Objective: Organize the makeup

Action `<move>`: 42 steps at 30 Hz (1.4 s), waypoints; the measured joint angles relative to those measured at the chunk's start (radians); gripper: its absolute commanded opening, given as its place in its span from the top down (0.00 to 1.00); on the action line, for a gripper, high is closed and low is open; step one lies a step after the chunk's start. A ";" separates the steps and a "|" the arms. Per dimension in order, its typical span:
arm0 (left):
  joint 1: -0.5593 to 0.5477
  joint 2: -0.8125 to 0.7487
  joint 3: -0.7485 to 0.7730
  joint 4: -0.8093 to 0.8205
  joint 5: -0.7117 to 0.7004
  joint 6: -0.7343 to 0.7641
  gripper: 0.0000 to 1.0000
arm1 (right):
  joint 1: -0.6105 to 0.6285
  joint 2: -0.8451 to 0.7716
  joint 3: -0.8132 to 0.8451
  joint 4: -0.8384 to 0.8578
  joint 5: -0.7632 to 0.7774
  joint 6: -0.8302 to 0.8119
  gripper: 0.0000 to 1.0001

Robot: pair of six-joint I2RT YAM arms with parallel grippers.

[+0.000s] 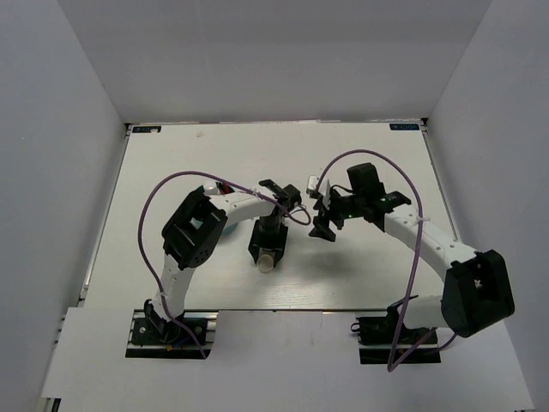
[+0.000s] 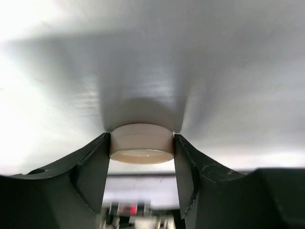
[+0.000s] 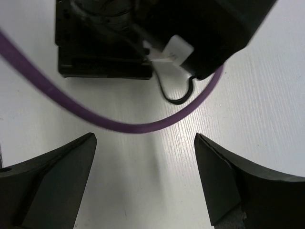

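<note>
**Left end effector grips cream compact, right one wide open**

Left end effector [image 1: 267, 254] is partly closed on the round cream-coloured compact [image 2: 141, 143]. Its black fingers [image 2: 90, 167] press on the two opposite sides of the compact. The top view puts the compact over the middle of the white worktop [image 1: 360, 163], toward the near edge and closer to the left arm. Can't tell if the compact rests on the worktop or is lifted off it.

Right end effector [image 3: 145, 143] has its jaws spread wide and holds nothing. It hangs over bare worktop just right of the left arm's wrist. A purple cable [image 3: 119, 125] curves across the right wrist view, with a black arm housing [image 3: 100, 43] beyond it.
</note>
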 measured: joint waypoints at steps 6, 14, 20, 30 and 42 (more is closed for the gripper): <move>0.001 -0.050 0.000 0.089 -0.124 -0.057 0.88 | -0.001 -0.072 -0.058 -0.038 -0.008 -0.082 0.11; -0.003 -0.135 0.045 0.091 -0.277 -0.139 0.94 | -0.009 -0.089 -0.104 -0.074 -0.006 -0.117 0.11; -0.018 -0.275 0.081 0.080 -0.377 -0.207 0.97 | -0.010 -0.090 -0.114 -0.078 0.000 -0.131 0.11; -0.098 -0.444 0.068 0.003 -0.576 -0.396 1.00 | -0.010 -0.074 -0.113 -0.105 0.005 -0.155 0.11; -0.139 -0.447 0.033 -0.159 -0.790 -0.720 1.00 | -0.010 -0.021 -0.069 -0.180 0.020 -0.196 0.11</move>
